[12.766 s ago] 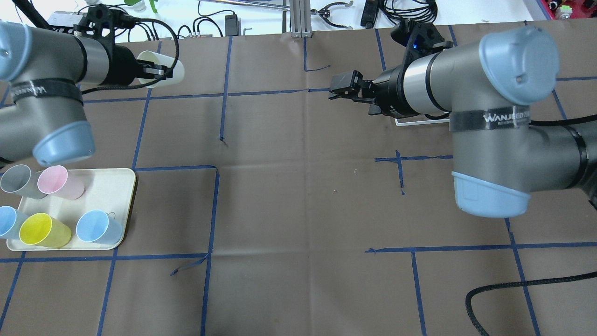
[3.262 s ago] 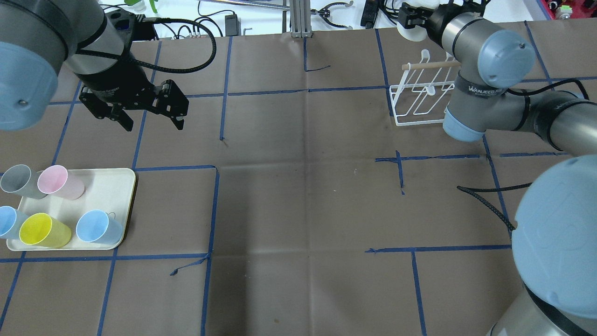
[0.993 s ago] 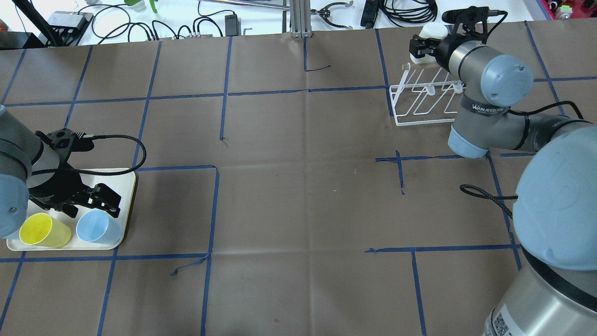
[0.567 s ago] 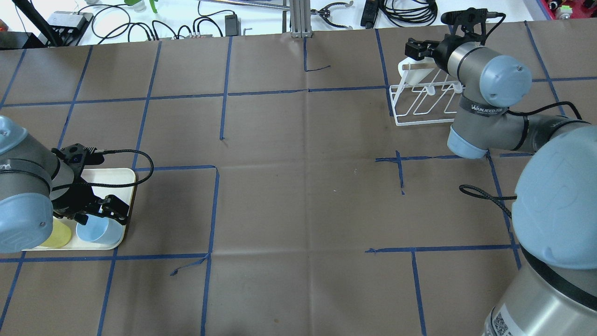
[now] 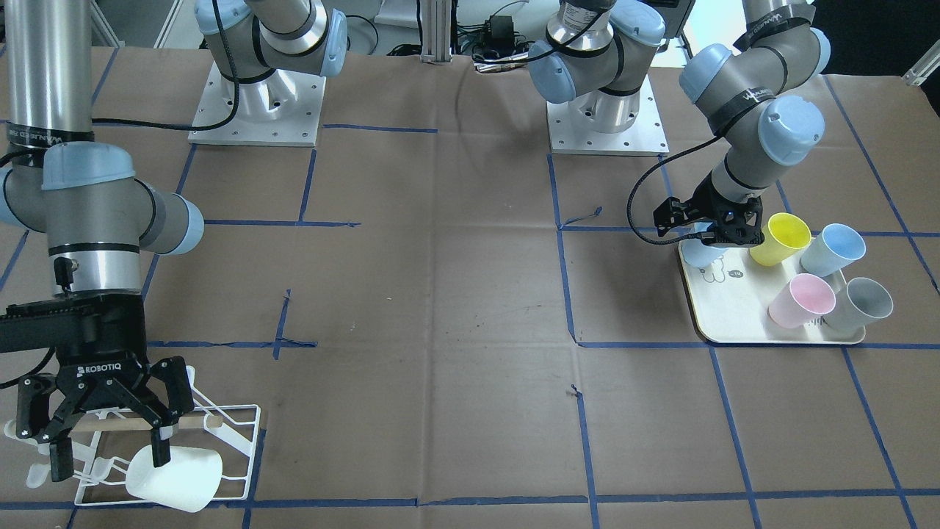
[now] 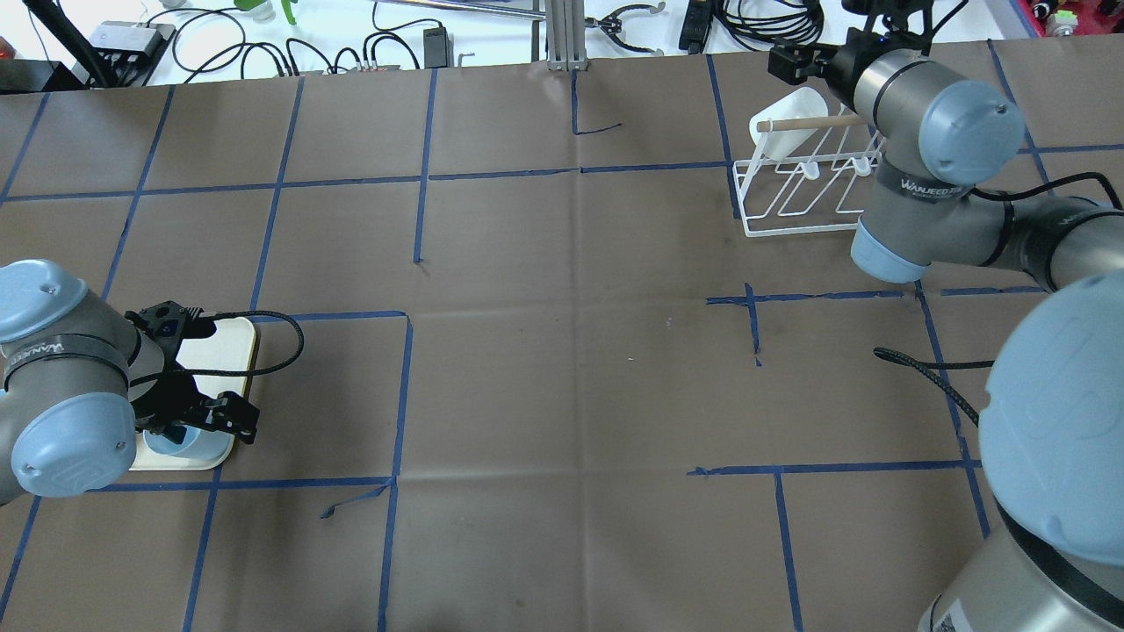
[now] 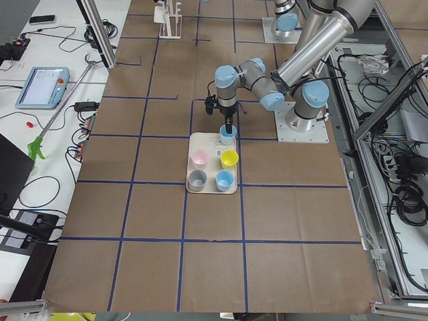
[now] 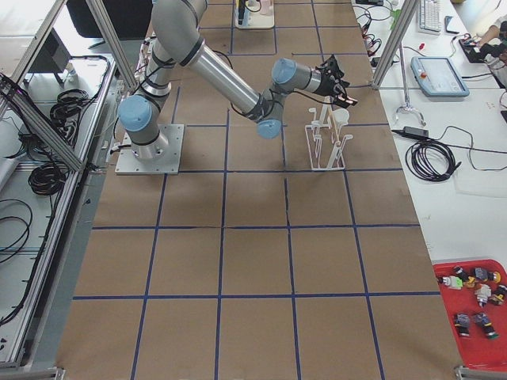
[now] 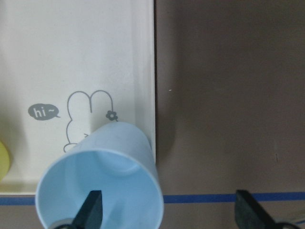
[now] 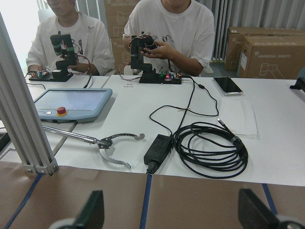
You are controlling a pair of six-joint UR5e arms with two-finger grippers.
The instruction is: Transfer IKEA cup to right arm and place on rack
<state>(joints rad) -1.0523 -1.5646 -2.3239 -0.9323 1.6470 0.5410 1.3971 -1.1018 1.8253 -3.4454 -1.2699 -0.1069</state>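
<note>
The white IKEA cup (image 5: 175,477) rests tilted on the white wire rack (image 5: 236,439); it also shows in the overhead view (image 6: 781,112) by the rack (image 6: 790,206). My right gripper (image 5: 109,459) is open and empty just above the rack's wooden dowel, apart from the cup. My left gripper (image 9: 169,212) is open over a light-blue cup (image 9: 102,183) on the cream tray (image 9: 95,47). One of its fingers (image 9: 93,210) is inside the cup's mouth and the other is outside, over the table.
The tray (image 5: 734,323) also holds a yellow cup (image 5: 784,236), a second blue cup (image 5: 833,248), a pink cup (image 5: 800,300) and a grey cup (image 5: 859,305). Operators sit beyond the table's far edge in the right wrist view.
The white cup went from my left gripper to the right one and now sits on the rack. The right gripper has let go and lifted. The left gripper has come down over the light-blue cup.
</note>
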